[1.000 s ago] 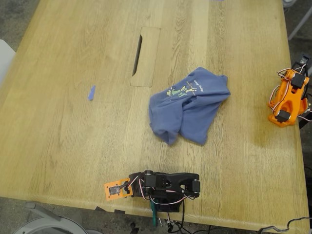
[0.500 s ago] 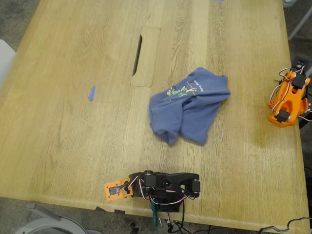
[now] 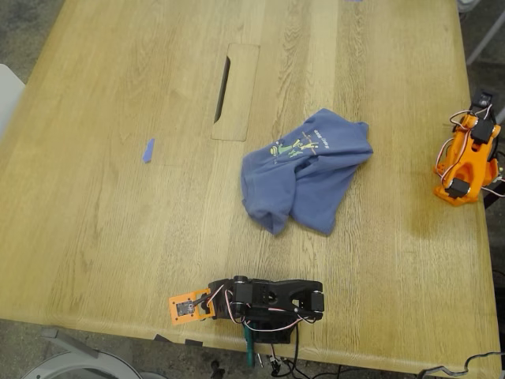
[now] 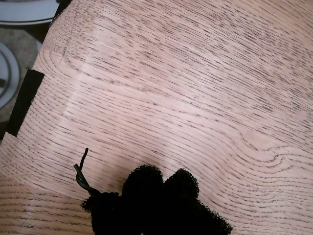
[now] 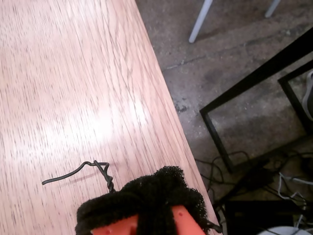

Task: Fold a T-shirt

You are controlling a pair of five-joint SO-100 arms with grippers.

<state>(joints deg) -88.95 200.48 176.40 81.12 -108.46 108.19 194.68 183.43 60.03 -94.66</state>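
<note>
Exterior view: the T-shirt [image 3: 306, 171] lies in a crumpled heap on the table [image 3: 118, 237], a bit toward the exterior view's right of centre, well apart from both arms. Not folded, not even spread flat.

Handling, my read: soft, light cotton, no stiffness. It will drape and bunch, drag on the wood grain rather than slide cleanly, and any single pinch will lift only a peak of cloth. Not fragile. It looks bigger than either arm, so it needs two grasp points and spreading before any fold. Best holds are probably the outer edges: the bunched lobe nearest the black arm [image 3: 268, 300] and the corner toward the orange arm [image 3: 467, 158]. Hem and shoulders are hard to pick out in this heap.

Print: small green-and-yellow cartoon figure [image 3: 288, 147] with white lettering [image 3: 319, 138] beside it. Text is too small to read. No brand or label visible.

My first gripper [image 4: 161, 183]: the wrist view shows black foam-padded tips pressed together over bare table, nothing between them; jaws look closed and empty.

My second gripper [image 5: 156, 188]: padded tips at the table edge with floor beyond, nothing held. I can't tell how far the jaws are open. Orange body in that view suggests the orange arm.

A blue scrap [image 3: 148, 150] and a cable slot [image 3: 223, 89] are elsewhere on the table.
</note>
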